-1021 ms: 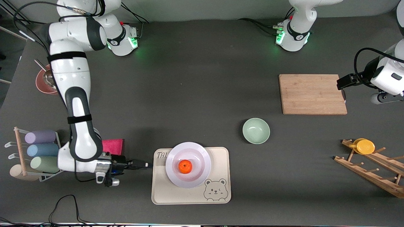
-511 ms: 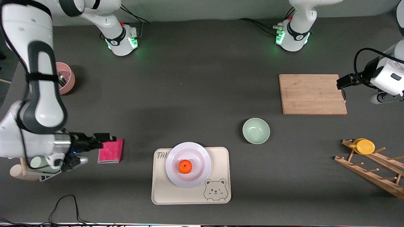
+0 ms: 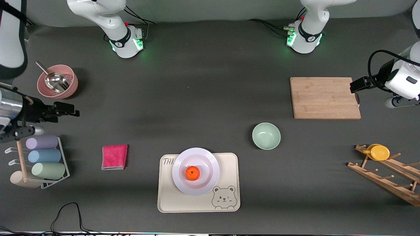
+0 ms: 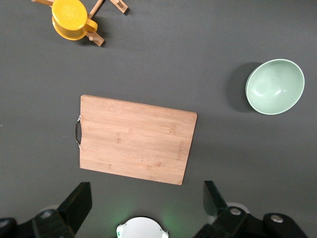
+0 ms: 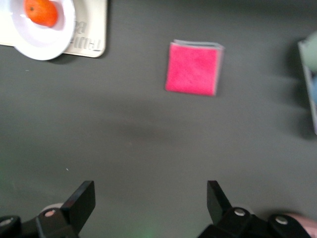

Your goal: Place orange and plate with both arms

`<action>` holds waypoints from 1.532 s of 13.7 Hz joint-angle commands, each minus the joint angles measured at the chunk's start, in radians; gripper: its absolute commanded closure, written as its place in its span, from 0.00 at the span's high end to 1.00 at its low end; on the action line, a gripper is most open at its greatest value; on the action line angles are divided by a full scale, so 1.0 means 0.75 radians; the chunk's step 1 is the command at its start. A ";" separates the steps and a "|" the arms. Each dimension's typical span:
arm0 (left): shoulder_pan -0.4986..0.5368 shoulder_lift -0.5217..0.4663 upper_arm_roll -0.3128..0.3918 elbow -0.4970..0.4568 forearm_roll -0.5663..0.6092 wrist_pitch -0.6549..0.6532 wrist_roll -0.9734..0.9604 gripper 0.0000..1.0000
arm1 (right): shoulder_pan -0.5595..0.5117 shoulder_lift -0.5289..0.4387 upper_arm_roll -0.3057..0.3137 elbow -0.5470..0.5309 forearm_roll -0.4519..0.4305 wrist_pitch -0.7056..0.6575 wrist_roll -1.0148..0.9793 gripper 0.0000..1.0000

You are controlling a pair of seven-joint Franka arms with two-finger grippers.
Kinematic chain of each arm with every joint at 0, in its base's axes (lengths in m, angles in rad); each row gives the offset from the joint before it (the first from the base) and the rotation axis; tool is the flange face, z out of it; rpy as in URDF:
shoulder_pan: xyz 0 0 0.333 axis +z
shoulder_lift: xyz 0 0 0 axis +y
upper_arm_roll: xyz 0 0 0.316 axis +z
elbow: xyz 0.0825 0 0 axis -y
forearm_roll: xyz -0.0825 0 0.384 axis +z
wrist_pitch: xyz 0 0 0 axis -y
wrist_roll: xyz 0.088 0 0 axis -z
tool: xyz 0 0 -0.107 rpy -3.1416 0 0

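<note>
On the cream bear tray [image 3: 170, 200], at the side of the table nearer to the front camera: the plate [image 3: 210, 183], round and white with a lilac tint, lying flat, its rim a little over the tray's edge. On the middle of the plate: the orange [image 3: 192, 173], small and bright, touching nothing but the plate. Seen also in a corner of the right wrist view, orange [image 5: 41, 12] on plate [image 5: 47, 42].

Toward the right arm's end of the table, up in the air over the bare dark tabletop [image 3: 197, 98] between the pink bowl [image 3: 70, 88] and the rack of pastel cups [image 3: 46, 157]: the right gripper [image 3: 70, 110], jaws spread wide, nothing between them. Well apart from the orange and the plate. Below it in the right wrist view: the folded pink cloth [image 5: 193, 68], lying flat on the table, not between the fingers [image 5: 81, 201]. Inside the pink bowl: a metal scoop [image 3: 54, 80].

At the left arm's end, over the edge of the wooden cutting board [image 3: 325, 97]: the left gripper [image 3: 357, 86], waiting, jaws also spread wide and empty. Well apart from plate and orange too. Near the board: the mint-green bowl [image 3: 266, 136], empty. On the wooden peg rack [image 3: 387, 180]: a yellow cup [image 3: 379, 152].
</note>
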 commanded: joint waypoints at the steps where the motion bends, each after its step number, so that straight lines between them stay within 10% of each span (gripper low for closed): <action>1: 0.006 -0.001 -0.003 0.010 0.006 -0.024 0.007 1.00 | 0.007 -0.082 0.040 -0.060 -0.121 0.003 0.152 1.00; 21: 0.008 -0.019 0.005 0.043 0.023 -0.051 0.009 1.00 | -0.107 -0.043 0.139 0.024 -0.183 0.026 0.195 1.00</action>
